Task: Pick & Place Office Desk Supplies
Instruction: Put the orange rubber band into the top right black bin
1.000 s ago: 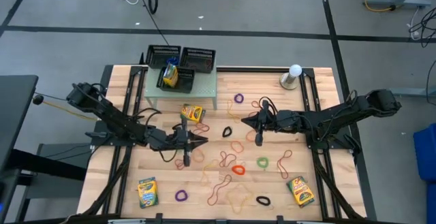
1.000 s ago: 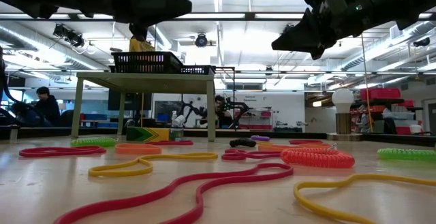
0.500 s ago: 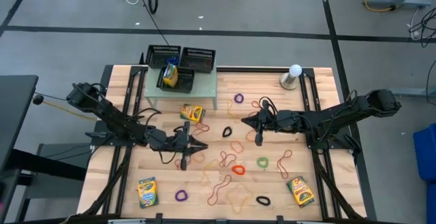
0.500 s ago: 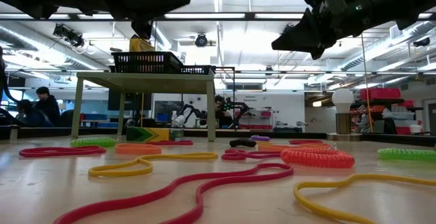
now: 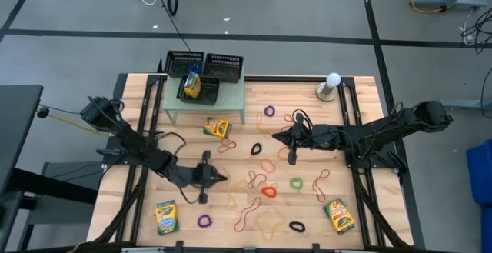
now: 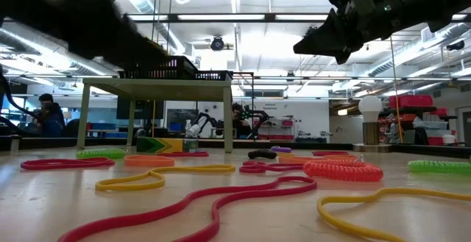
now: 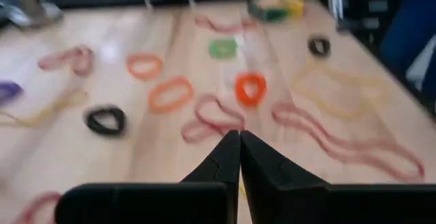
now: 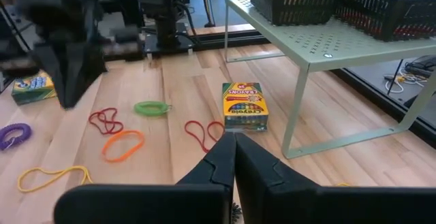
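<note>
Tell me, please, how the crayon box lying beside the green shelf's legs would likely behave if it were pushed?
The crayon box lies flat on its broad face on the wooden table, so it would probably slide rather than tip or roll. It looks like thin cardboard, so likely light and somewhat crushable. A red rubber-band loop close beside it might get dragged along.

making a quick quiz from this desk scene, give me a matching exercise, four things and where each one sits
Things:
1. crayon box in tray
2. white ball on stand
3. purple band
4. left gripper

Places:
a. far right corner of the table
b. on the green shelf
c. over the table's middle, fingers shut
d. near front edge, beside a crayon box

Pairs: 1-b, 2-a, 3-d, 4-c
</note>
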